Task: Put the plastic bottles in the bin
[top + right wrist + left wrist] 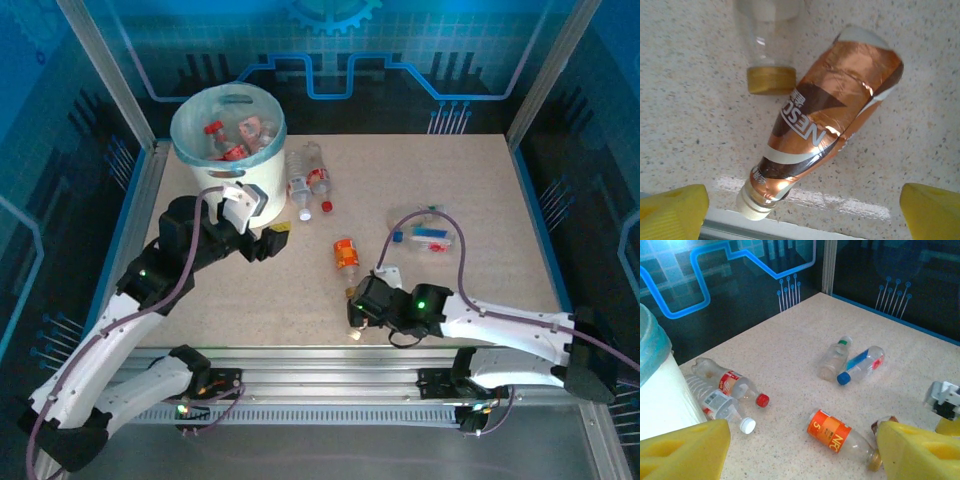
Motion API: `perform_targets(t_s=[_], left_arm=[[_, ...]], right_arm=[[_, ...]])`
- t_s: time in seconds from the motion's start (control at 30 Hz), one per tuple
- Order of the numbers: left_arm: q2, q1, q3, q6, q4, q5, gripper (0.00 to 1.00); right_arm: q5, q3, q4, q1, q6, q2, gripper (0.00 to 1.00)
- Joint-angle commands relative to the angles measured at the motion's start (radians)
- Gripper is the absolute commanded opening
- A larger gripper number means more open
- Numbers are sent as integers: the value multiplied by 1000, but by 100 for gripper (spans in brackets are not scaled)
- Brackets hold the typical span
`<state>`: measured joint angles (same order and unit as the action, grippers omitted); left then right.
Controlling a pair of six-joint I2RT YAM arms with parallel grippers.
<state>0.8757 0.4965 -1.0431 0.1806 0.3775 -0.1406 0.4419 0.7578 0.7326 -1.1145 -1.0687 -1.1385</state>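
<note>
Foil (850,75), crinkled and copper-brown, wraps the small plastic bottle (810,135) lying at the near edge of the table (480,200), well apart from the round white bag-lined bin (265,185). It looks light, crushable, slick: best pinched across the labelled middle. Right gripper (801,210) straddles it, gaping and empty; left gripper (802,452), also parted and empty, sits beside the bin. Foil hides any contents.

A copper-brown bottle (825,115) lying on its side carries white letters reading "NESC", seen upside down; the rest of the word cannot be read. An orange-labelled bottle (840,432) shows "NFC" and a "5". Print on the red-labelled bottle (730,382) is too small to read.
</note>
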Motion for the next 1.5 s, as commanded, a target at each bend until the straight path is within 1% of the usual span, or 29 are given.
perform_targets(t_s=[0.0,0.1,0.13,0.23,0.5,0.57,0.67,0.9,1.0,1.3,1.4,1.47], left_arm=[[-3,14,8,56,67,-28,79],[-2,25,18,73,91,-28,79],[0,28,21,78,93,-26,79],[3,44,29,98,98,-18,79],[5,65,44,112,91,-5,80],[7,68,46,116,92,-2,80],[7,69,45,120,95,1,80],[11,71,50,112,71,17,80],[21,72,51,112,60,18,81],[55,74,40,85,41,22,82],[63,74,31,65,35,24,83],[70,75,25,26,21,27,83]], right_arm=[[32,-3,-9,-7,-85,-41,95],[-21,-6,-49,21,-60,-75,83],[-38,-8,-56,29,-57,-82,80],[-79,-20,-81,58,-53,-108,80],[-235,-26,-169,136,2,-219,83],[-265,-33,-186,156,6,-242,81],[-290,-53,-204,179,1,-245,75],[-304,-123,-218,224,-42,-197,66],[-294,-165,-229,240,-68,-154,62],[-193,-259,-208,243,-130,53,43],[-161,-263,-186,244,-119,114,41],[-123,-242,-157,243,-83,153,41]])
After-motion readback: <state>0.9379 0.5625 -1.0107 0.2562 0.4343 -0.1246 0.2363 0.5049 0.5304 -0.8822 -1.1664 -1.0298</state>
